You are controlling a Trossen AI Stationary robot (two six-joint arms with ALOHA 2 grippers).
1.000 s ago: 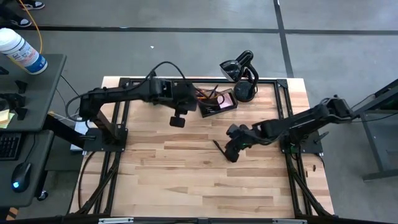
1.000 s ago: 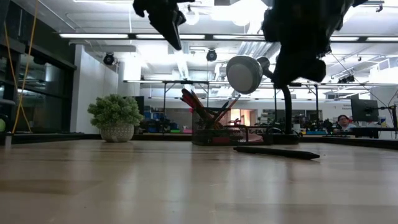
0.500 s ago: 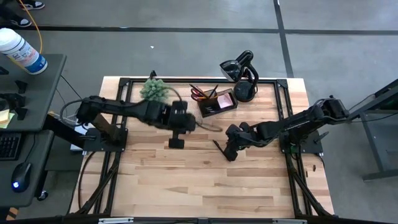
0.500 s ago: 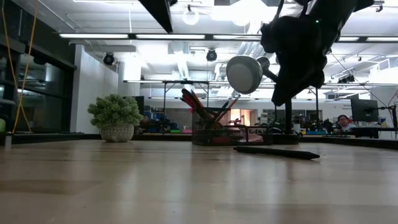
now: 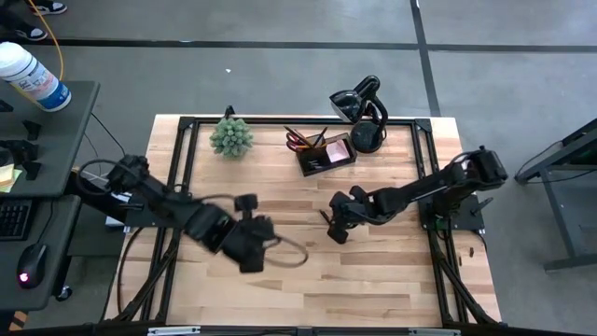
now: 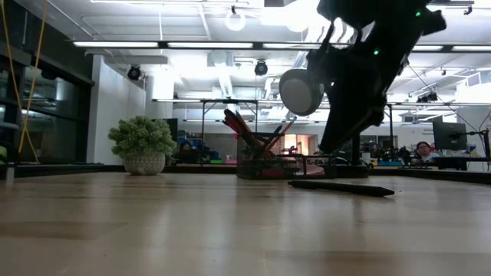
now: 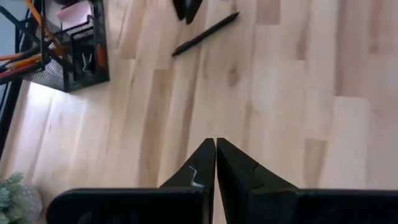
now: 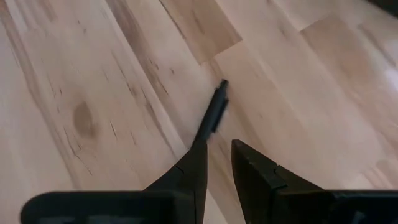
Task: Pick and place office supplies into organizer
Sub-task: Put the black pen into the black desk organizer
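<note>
A black pen [image 5: 324, 216] lies flat on the wooden table near its middle; it also shows in the low view [image 6: 341, 187] and both wrist views [image 8: 213, 114] [image 7: 205, 35]. My right gripper [image 5: 336, 227] [image 8: 217, 149] hovers just above the pen, fingers narrowly open, pointing down at it. The black organizer [image 5: 326, 152] [image 6: 265, 165] stands at the far edge holding orange pencils, red scissors and a pink pad [image 7: 74, 12]. My left gripper [image 5: 250, 258] [image 7: 215, 146] is shut and empty, over the near-left part of the table.
A spiky green plant [image 5: 231, 137] [image 6: 143, 146] stands at the far left of the table. A black curved-neck stand [image 5: 364, 112] [image 6: 303, 92] sits right of the organizer. Bare wood stretches between the pen and the organizer and across the near half.
My left arm has pulled back from beside the organizer toward the table's near-left, uncovering the plant. My right gripper has shifted slightly left and come down toward the pen, tipping as it went. The pen has stayed in place.
</note>
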